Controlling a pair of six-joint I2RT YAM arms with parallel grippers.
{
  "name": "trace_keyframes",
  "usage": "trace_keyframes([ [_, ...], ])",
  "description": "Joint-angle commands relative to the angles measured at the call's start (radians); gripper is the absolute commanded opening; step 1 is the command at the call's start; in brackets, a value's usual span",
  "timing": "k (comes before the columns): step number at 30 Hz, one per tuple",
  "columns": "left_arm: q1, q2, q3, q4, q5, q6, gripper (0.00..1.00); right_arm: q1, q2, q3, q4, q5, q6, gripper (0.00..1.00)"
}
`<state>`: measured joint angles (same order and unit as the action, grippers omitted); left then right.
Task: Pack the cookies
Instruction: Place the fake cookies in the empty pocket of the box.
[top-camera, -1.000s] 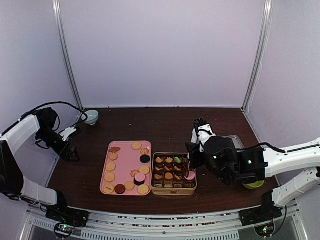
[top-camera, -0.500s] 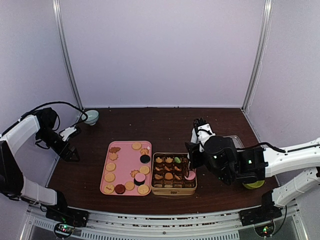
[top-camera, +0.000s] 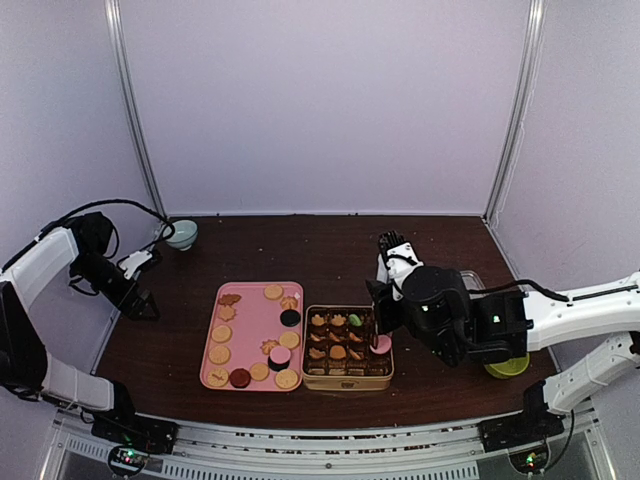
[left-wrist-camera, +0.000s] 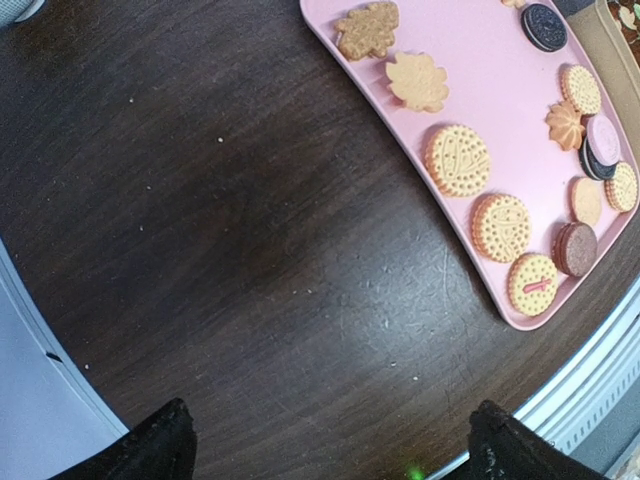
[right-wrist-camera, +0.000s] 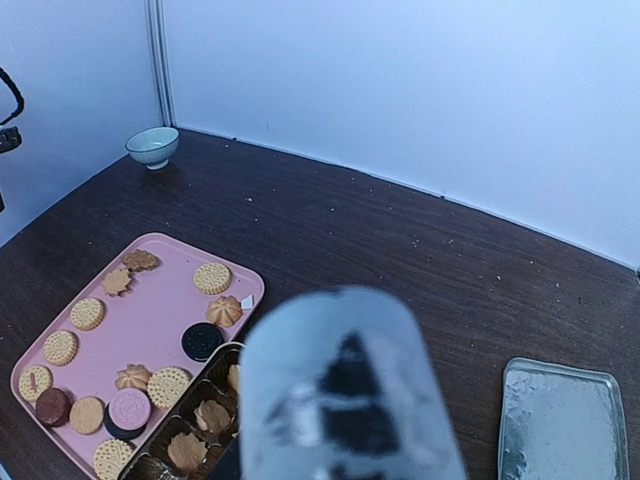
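Note:
The cookies lie in two places. Several sit loose on a pink tray, which also shows in the left wrist view and the right wrist view. Others fill the cups of a gold tin. My right gripper is shut on metal tongs whose blurred end fills its view. The tongs reach down to the tin's right end by a pink cookie. My left gripper is open and empty over bare table left of the tray.
A small pale bowl stands at the back left. A silver lid lies right of the tin, partly under my right arm. A yellow-green object shows under that arm. White walls enclose the dark table.
My right gripper with the tongs has shifted slightly left and away over the tin's right end. The left arm has barely moved.

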<state>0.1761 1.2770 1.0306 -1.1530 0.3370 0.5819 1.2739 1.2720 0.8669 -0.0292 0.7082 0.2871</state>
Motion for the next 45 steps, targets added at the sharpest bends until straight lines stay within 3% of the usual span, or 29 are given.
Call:
trace_keyframes([
  [1,0.007,-0.011,0.004,-0.005,0.023,0.021,0.98,0.005,-0.008,0.001,0.015,-0.012,0.006,0.34],
  [28,0.007,-0.018,0.006,-0.015,0.034,0.021,0.98,0.007,-0.057,-0.031,-0.006,-0.08,0.006,0.45],
  [37,0.007,-0.03,0.004,-0.021,0.029,0.025,0.97,0.007,-0.039,-0.017,-0.006,-0.057,0.011,0.38],
  [45,0.007,-0.021,0.008,-0.037,0.065,0.035,0.96,0.007,-0.058,0.018,-0.02,-0.033,-0.039,0.38],
])
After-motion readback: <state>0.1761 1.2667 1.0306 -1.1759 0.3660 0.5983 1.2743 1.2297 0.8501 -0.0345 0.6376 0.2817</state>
